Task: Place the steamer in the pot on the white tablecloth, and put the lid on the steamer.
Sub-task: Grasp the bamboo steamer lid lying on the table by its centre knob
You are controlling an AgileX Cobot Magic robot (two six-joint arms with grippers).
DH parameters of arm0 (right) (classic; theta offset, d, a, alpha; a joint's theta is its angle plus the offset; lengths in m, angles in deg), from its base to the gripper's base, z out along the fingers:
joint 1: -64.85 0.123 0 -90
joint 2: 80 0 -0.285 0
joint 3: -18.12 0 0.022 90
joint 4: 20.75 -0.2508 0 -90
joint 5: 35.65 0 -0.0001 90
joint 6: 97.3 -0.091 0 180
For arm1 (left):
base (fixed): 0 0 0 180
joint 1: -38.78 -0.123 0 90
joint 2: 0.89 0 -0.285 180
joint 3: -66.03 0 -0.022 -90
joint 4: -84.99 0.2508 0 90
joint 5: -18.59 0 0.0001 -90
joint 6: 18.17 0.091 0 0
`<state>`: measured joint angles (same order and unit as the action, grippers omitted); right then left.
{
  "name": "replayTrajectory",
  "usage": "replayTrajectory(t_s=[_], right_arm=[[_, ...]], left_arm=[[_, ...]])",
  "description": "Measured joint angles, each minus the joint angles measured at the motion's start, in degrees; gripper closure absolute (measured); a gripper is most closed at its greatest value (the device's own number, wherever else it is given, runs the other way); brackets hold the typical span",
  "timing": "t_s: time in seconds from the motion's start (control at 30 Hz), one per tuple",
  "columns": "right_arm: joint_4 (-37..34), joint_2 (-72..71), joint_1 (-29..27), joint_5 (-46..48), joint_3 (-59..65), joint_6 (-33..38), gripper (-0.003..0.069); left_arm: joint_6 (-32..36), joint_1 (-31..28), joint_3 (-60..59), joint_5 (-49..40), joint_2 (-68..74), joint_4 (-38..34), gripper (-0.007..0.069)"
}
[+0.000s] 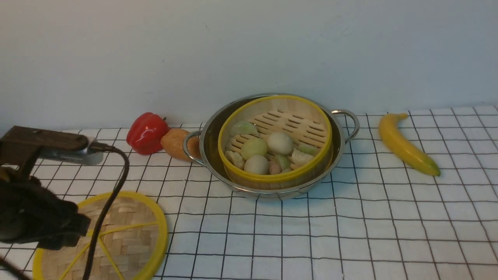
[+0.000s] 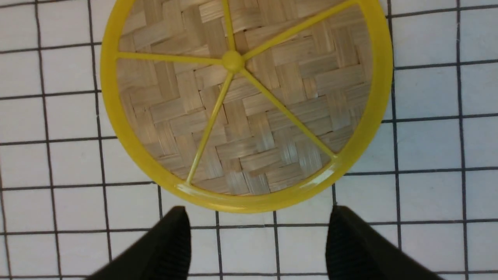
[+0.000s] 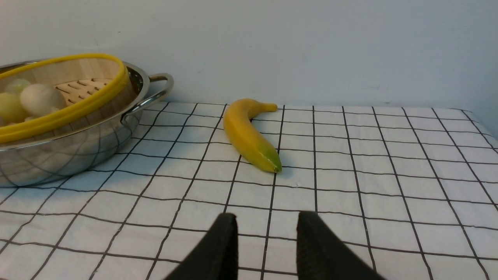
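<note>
One steamer [image 1: 272, 179] sits inside one pot [image 1: 212, 144] on the white tablecloth [image 1: 350, 225]; one lid [image 1: 124, 229] lies flat, front-left, well apart from the pot. Also one banana [image 1: 404, 146] and one red pepper [image 1: 146, 132]. Left gripper [image 2: 258, 217]: jaws wide, empty, near the lid's rim; right gripper [image 3: 267, 221]: narrower gap, empty.

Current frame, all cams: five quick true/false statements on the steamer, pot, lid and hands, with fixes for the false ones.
1. The steamer sits inside the pot. True.
2. The lid covers the steamer. False: it lies flat on the white tablecloth, to the pot's left and nearer the robot.
3. The left hand is open and empty, just off the lid's rim. True.
4. The right hand grips the banana. False: it is open and empty, and the banana lies apart from it, right of the pot.
5. A red pepper lies left of the pot. True.
</note>
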<state>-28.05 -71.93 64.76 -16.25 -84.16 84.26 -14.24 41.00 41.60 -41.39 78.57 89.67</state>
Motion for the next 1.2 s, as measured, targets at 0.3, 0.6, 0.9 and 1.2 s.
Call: replayTrajectory(t_s=[0.3, 0.6, 0.9, 1.2], right_arm=[[0.00, 0.00, 0.00, 0.00, 0.00, 0.00, 0.0419], [0.00, 0.00, 0.00, 0.00, 0.00, 0.12, 0.0419], [0.00, 0.00, 0.00, 0.00, 0.00, 0.13, 0.0419], [0.00, 0.00, 0.00, 0.00, 0.00, 0.13, 0.0419]], left_arm=[[3.25, 0.00, 5.38, 3.19, 14.91, 1.40, 0.0193], [3.36, 0.00, 5.68, 9.58, 21.05, 3.87, 0.0193], [0.67, 0.00, 5.68, 10.72, 27.08, 4.41, 0.0193], [-2.76, 0.00, 5.68, 12.17, 28.28, 5.01, 0.0193]])
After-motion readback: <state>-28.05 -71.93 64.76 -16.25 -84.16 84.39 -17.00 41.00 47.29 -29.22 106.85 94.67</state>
